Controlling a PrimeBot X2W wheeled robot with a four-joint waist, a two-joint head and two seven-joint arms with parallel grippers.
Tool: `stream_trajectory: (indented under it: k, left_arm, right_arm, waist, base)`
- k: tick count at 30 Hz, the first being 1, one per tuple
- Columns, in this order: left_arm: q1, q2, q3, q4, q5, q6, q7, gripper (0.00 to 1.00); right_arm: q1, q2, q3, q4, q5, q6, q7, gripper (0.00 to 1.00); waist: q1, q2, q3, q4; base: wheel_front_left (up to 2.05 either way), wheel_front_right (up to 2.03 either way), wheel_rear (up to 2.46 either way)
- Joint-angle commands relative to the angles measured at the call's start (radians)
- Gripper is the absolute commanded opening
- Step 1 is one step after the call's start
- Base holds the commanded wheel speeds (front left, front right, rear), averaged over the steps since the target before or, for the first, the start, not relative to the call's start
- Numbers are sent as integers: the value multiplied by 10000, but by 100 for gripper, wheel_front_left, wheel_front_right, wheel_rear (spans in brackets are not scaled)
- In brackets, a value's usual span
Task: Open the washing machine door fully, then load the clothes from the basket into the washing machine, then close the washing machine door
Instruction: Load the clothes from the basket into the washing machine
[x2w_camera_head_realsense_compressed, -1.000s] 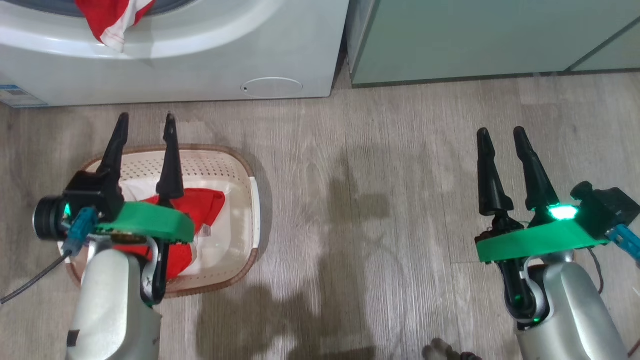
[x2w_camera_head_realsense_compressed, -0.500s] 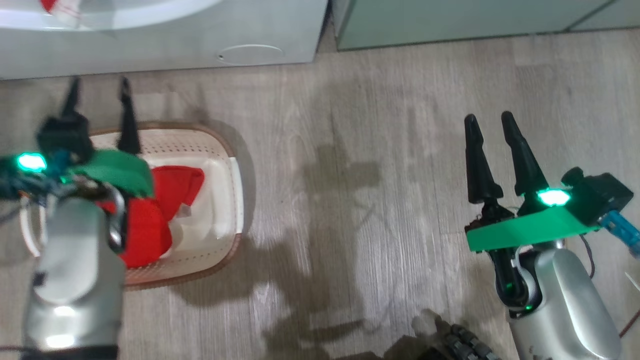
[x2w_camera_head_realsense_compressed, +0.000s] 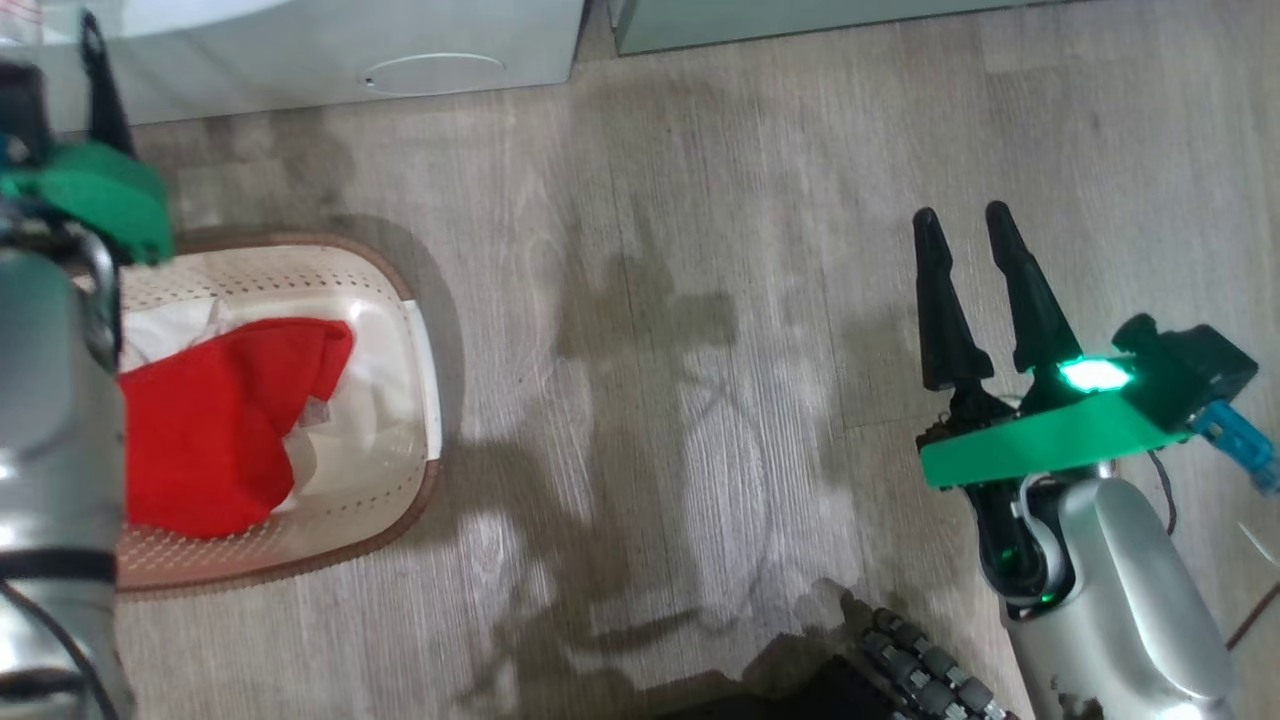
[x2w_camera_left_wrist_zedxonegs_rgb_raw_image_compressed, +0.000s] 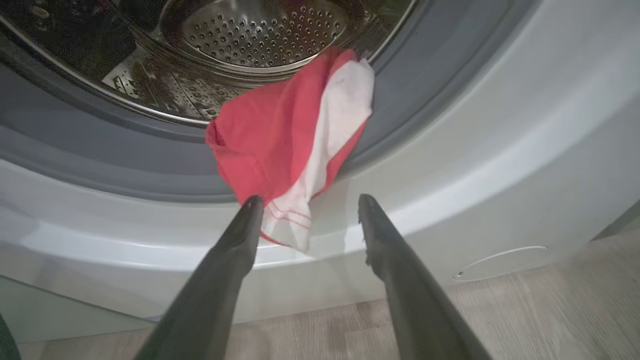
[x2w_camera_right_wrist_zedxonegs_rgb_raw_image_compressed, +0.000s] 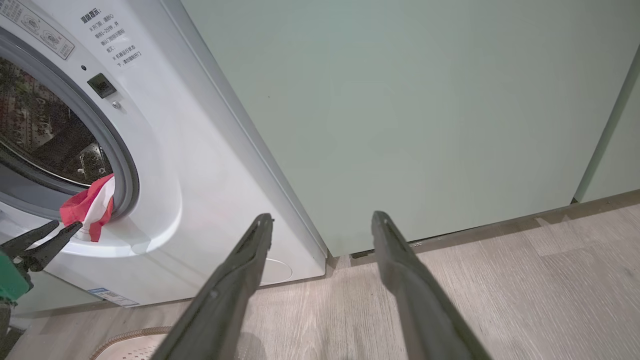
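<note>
Midway through loading. Probably next: with left end effector (x2w_camera_left_wrist_zedxonegs_rgb_raw_image_compressed: 310, 199) spread and empty, tips flanking the hem, push the limp red-and-white cloth (x2w_camera_left_wrist_zedxonegs_rgb_raw_image_compressed: 290, 135), draped over the grey rubber gasket (x2w_camera_left_wrist_zedxonegs_rgb_raw_image_compressed: 100, 150), past the perforated steel drum (x2w_camera_left_wrist_zedxonegs_rgb_raw_image_compressed: 260, 30) lip. Then fetch the crumpled red garment (x2w_camera_head_realsense_compressed: 220, 420) from the cream perforated basket (x2w_camera_head_realsense_compressed: 300, 278) on the floor (x2w_camera_head_realsense_compressed: 700, 300), with right end effector (x2w_camera_head_realsense_compressed: 961, 212) likewise spread, idle.

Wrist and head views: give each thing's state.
Washing machine: door opening uncovered, drum exposed.
Red-and-white garment: draped over gasket, hanging out.
Basket: on floor, holding clothes.
Red garment: crumpled in basket.
White garment: beneath red one.
Left gripper: open, empty.
Right gripper: open, empty.
</note>
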Motion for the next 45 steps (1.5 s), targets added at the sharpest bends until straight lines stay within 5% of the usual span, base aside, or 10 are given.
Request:
stream_trajectory:
  k: [1, 22, 23, 24, 25, 36, 45]
  left_arm:
    - [-398, 596, 153, -49, 142, 135, -49, 100]
    - [-2807, 1442, -552, 3105, 455, 183, -49, 100]
    - [-2847, 1443, -559, 3169, 415, 153, -49, 80]
    - [-2887, 1435, -552, 3220, 360, 129, -49, 28]
    - [-2921, 1431, -555, 3252, 320, 118, -49, 0]
    - [-3151, 1235, -336, 2323, -460, -36, -49, 0]
    - [-3962, 1611, -397, 1404, -814, -746, -41, 0]
  right_arm:
    - [-109, -28, 248, -253, 98, 0, -90, 100]
    - [-289, -28, 438, -274, 385, 0, -90, 100]
    - [-293, -28, 428, -272, 391, 0, -90, 100]
    - [-297, -28, 415, -269, 392, 0, -90, 100]
    - [-300, -28, 403, -266, 390, 0, -90, 100]
    - [-337, -28, 383, -251, 316, 0, -90, 100]
    - [-498, -28, 603, -325, 504, 0, -90, 100]
  waist:
    - [0, 0, 72, -70]
    - [0, 0, 475, -584]
    - [0, 0, 485, -589]
    - [0, 0, 497, -589]
    - [0, 0, 508, -586]
    - [0, 0, 508, -402]
    - [0, 0, 798, -613]
  base:
    - [0, 0, 0]
    - [0, 0, 0]
    - [0, 0, 0]
    - [0, 0, 0]
    - [0, 0, 0]
    - [0, 0, 0]
    - [0, 0, 0]
